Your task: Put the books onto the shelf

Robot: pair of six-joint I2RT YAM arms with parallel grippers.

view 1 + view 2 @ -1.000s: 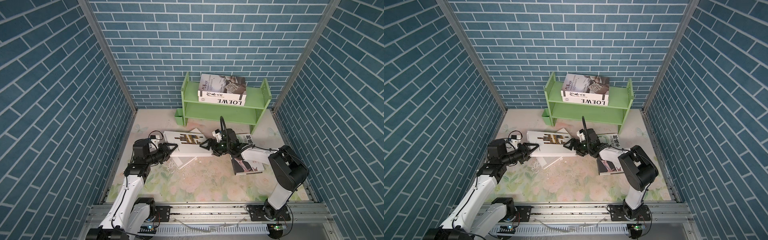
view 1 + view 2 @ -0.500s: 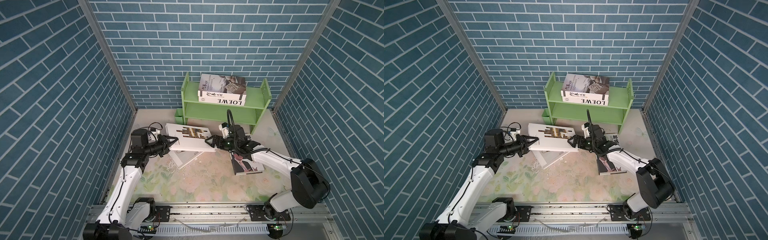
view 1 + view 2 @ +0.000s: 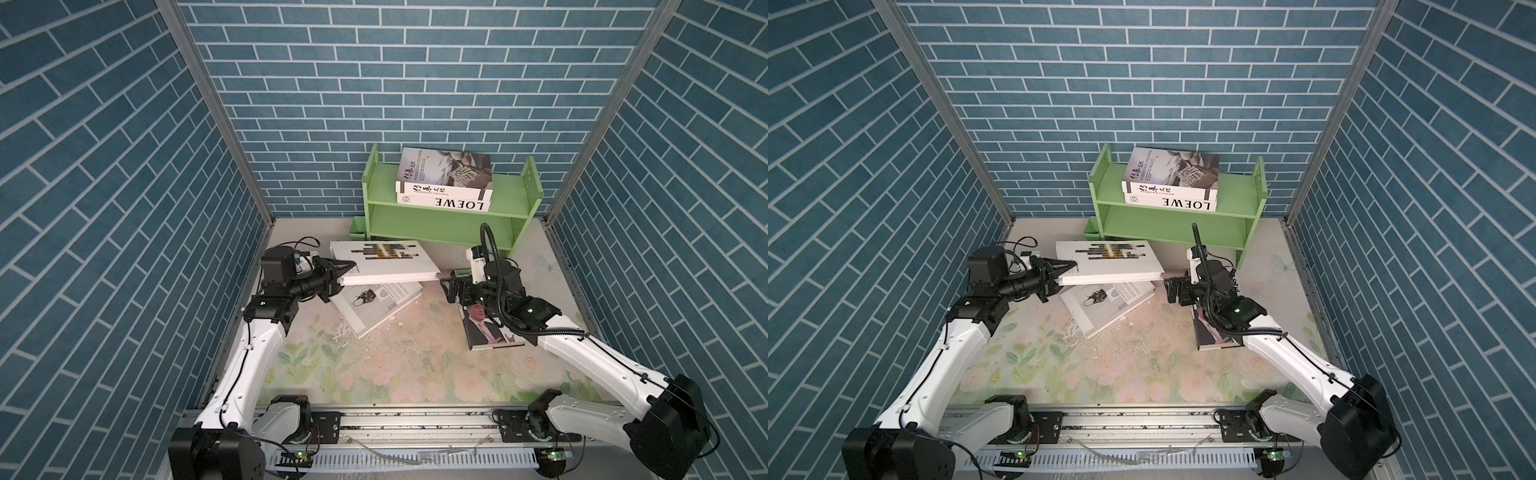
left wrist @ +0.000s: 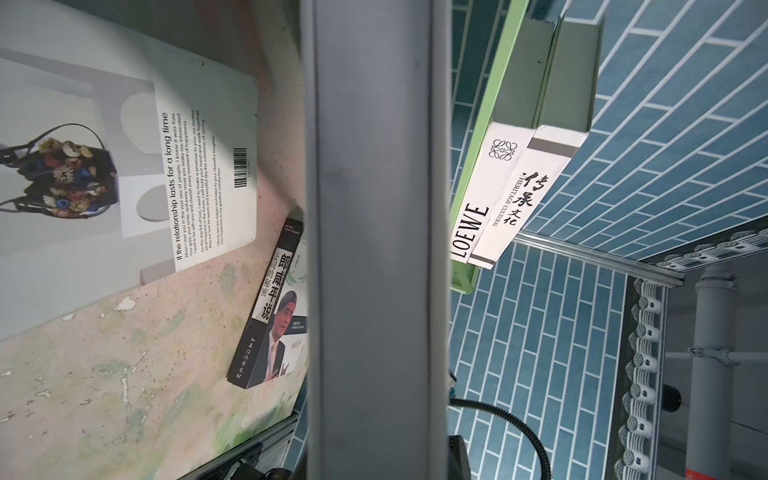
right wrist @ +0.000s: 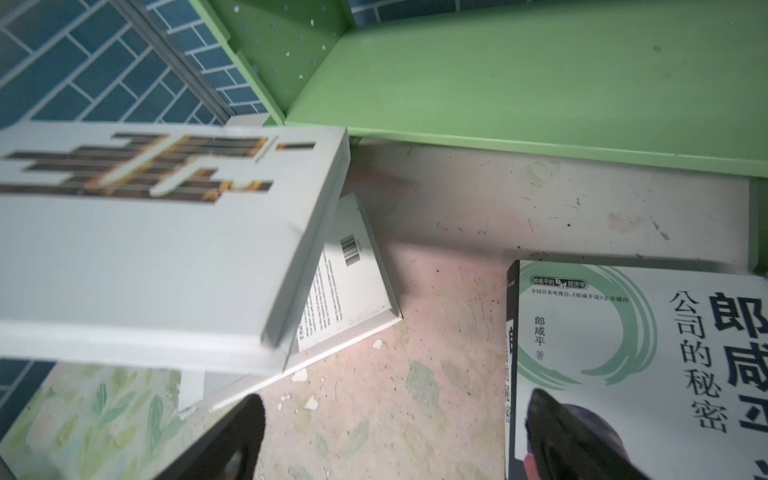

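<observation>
Striped white book point(image 3: 384, 262) hangs above the bench point(image 3: 374, 365), one short end clamped in the left gripper point(image 3: 344, 274); its long axis runs to the wide-open, empty right gripper point(image 3: 452, 290) just beyond the free end.

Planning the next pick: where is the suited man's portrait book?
In both top views the portrait book lies flat on the right, partly under the right arm, before the shelf.
</observation>
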